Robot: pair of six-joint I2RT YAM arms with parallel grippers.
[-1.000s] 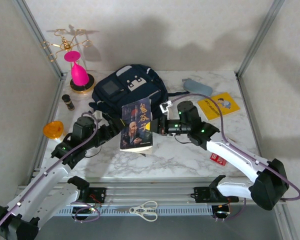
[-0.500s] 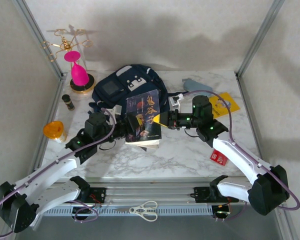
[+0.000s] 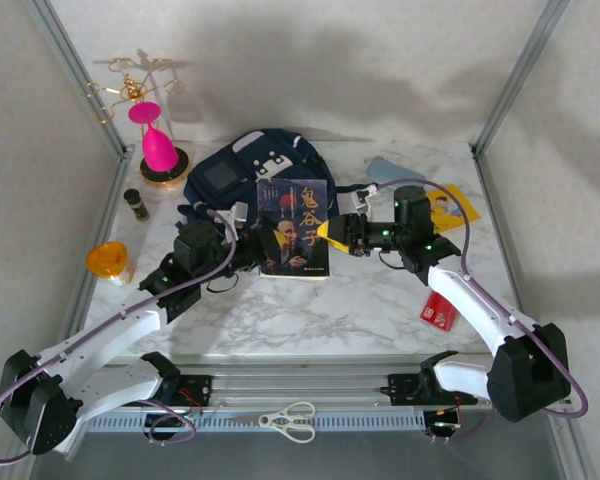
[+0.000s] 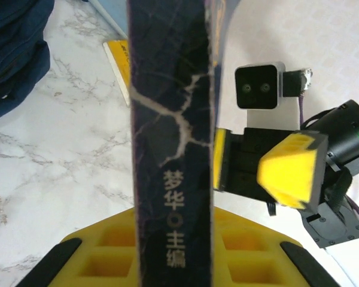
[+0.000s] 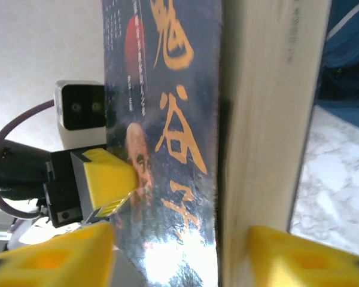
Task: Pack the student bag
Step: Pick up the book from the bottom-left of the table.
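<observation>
While the dark paperback book (image 3: 298, 228) with orange Chinese characters is held upright between the two arms, the left gripper (image 3: 267, 245) is clamped on its spine side. In the left wrist view the spine runs straight up between the yellow fingers (image 4: 107, 245), and in the right wrist view one yellow finger of this gripper presses flat on the front cover, just beside the printed face. The right gripper (image 3: 330, 232) is at the opposite side of the book, at the page edge. Its jaws are apart: they stand astride the page block, and a clear gap shows between one finger (image 5: 54, 260) and the cover, so it is not gripping. The bottom edge of the book hangs well above the marble table (image 3: 320, 310). The student bag (image 3: 242, 170), a navy-blue backpack with a grey square patch, lies on the table just beyond both grippers, directly behind the book, and neither gripper touches it. I cannot tell whether its opening is unzipped. Beyond the right gripper and to its outer side lies a yellow booklet (image 3: 442, 210). On the near side of the right gripper, beside its forearm, lies a small red card (image 3: 438, 313). An orange cup (image 3: 107, 260) stands to the outer side of the left gripper, well apart from it.
</observation>
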